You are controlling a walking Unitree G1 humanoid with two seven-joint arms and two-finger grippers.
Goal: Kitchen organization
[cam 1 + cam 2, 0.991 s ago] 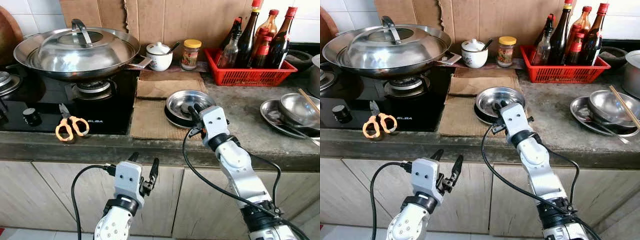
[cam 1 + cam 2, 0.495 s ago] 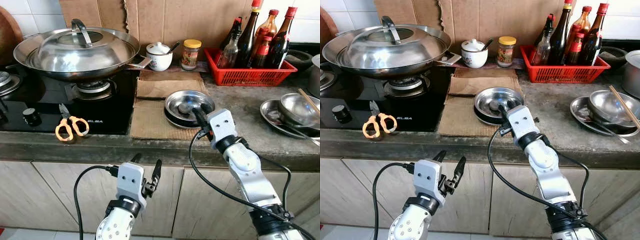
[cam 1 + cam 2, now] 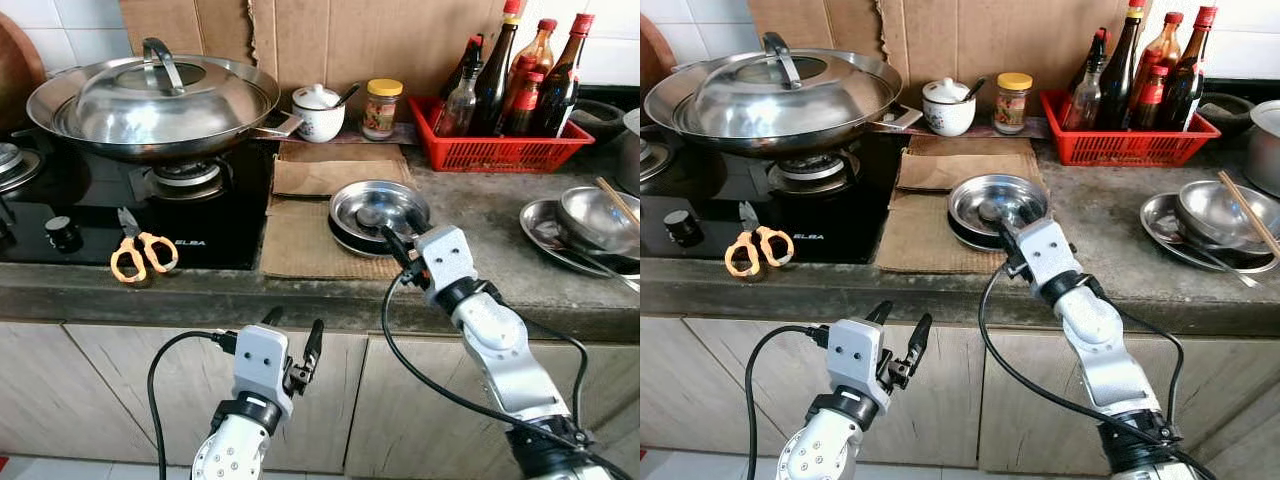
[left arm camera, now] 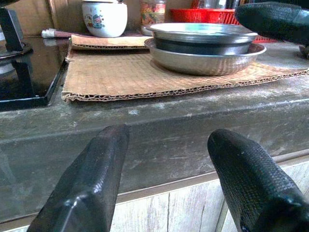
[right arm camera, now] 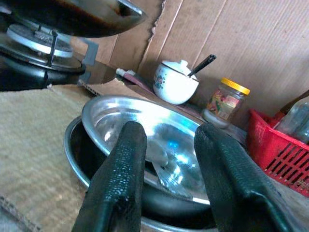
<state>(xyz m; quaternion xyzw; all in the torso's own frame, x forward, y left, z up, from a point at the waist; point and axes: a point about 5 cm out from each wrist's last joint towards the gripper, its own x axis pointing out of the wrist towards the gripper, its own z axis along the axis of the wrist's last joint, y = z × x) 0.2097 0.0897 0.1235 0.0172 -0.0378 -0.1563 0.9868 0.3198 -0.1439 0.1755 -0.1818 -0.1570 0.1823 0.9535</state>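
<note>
Silver right gripper (image 3: 393,232) reaches to the steel bowl (image 3: 372,205), jaws parted; left gripper (image 3: 293,338) hangs low, jaws parted.

1. Centre frame, my right gripper (image 3: 397,228) hangs over the stacked steel dishes (image 3: 378,213); bare cardboard mat (image 3: 300,238) lies left.
2. Upper left, the lidded wok (image 3: 150,100) blocks the stove.
3. Lower left, my left gripper (image 3: 292,335) faces the counter edge (image 3: 200,298).
</note>
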